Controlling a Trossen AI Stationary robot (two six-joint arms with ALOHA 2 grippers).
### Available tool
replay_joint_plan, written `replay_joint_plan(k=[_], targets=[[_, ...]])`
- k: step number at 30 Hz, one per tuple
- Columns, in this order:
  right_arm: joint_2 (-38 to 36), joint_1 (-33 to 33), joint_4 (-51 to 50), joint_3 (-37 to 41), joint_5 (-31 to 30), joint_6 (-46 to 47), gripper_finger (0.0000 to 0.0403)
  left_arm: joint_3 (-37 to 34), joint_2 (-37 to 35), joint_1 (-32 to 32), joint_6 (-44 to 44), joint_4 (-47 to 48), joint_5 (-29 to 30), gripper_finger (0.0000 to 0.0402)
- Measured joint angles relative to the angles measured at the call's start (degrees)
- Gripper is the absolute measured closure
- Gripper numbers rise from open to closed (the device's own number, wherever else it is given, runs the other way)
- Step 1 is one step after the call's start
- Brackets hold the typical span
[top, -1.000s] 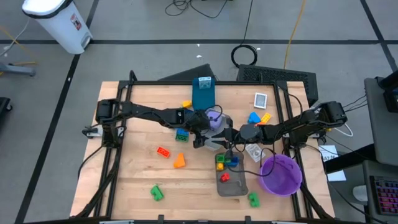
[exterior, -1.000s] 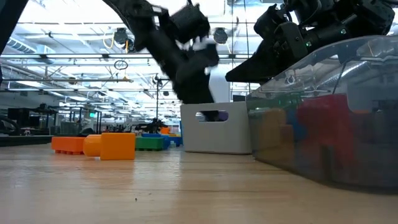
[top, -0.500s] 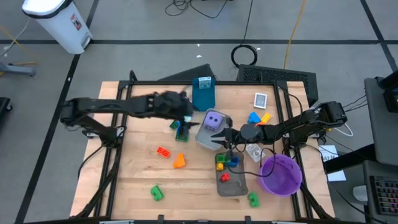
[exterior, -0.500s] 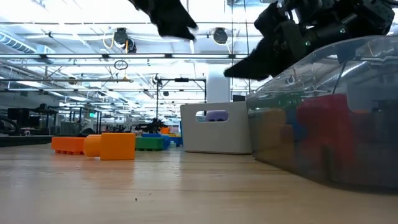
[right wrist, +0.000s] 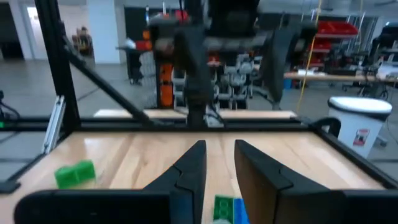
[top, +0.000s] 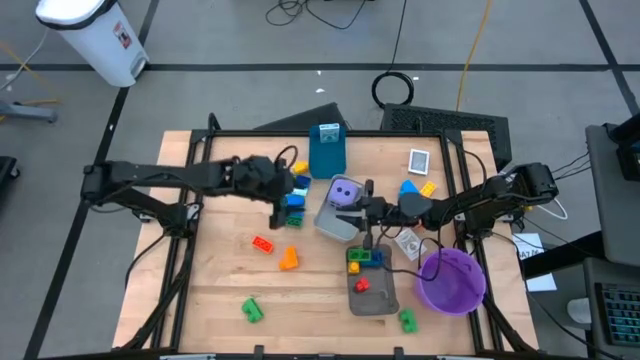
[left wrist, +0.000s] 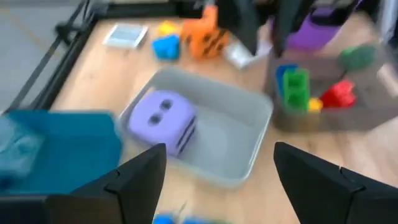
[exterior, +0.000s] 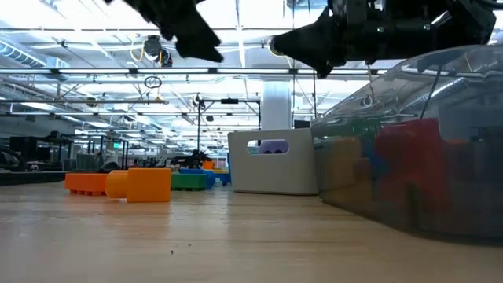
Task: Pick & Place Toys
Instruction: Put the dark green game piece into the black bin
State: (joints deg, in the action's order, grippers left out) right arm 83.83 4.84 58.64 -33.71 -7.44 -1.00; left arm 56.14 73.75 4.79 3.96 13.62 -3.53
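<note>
My left gripper [top: 287, 196] [left wrist: 219, 163] hangs open with nothing between its fingers, left of the grey tray [top: 333, 222], above blue and green bricks [top: 293, 207]. In that tray lies the purple die [top: 343, 193] [left wrist: 163, 117]. My right gripper [top: 363, 207] [right wrist: 219, 154] reaches about level over the tray's right rim, its fingers almost together and holding nothing. A second grey tray [top: 378, 298] at the near side holds green, yellow, blue and red bricks. The orange die [left wrist: 205, 36] sits to the right of the purple die's tray. Red [top: 263, 243], orange [top: 289, 259] and green [top: 251, 310] bricks lie loose on the table.
A purple bowl [top: 452, 280] stands at the near right, with a green brick [top: 407, 319] beside it. A teal box [top: 327, 150] stands at the far edge. A blue brick [top: 408, 188], a white card [top: 419, 160] and a label [top: 406, 243] lie under the right arm.
My left gripper has drawn back from over the tray toward the table's left and risen, still open; the purple die stays lying in the tray. My right gripper has tipped up from slanting down to about level, staying over the tray's right rim.
</note>
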Motion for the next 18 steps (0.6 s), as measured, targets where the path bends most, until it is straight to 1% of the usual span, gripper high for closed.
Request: replay_joint_plan(k=[2,5,7,8,10,15,18], targets=[[0.0,0.0,1.2,0.0,0.0,-0.1,0.0328,-5.4,0.2,-0.7,-0.8,-9.8,-1.5,0.0099],[0.0,0.0,1.9,0.0,0.0,0.0,0.0328,-12.3,0.3,-2.2,-1.2,-25.3,-2.0,0.01],[0.0,0.0,2.8,0.0,0.0,0.0,0.0328,-15.4,0.1,-3.1,-1.0,-32.5,-2.0,0.0102],[0.0,0.0,3.6,0.0,0.0,-0.2,0.0328,-16.5,0.0,-3.7,-0.8,-34.2,-2.0,0.0102],[0.0,0.0,5.7,0.0,0.0,-1.5,0.0328,-17.7,0.0,-4.7,-0.2,-34.6,-2.0,0.0102],[-0.1,-0.3,13.8,0.0,0.2,-6.5,0.0328,-17.6,0.2,-6.2,2.1,-35.3,-2.0,0.0103],[-0.1,-0.2,17.3,0.0,0.2,-6.6,0.0328,-17.7,0.2,-6.5,0.6,-37.2,-2.0,0.0103]])
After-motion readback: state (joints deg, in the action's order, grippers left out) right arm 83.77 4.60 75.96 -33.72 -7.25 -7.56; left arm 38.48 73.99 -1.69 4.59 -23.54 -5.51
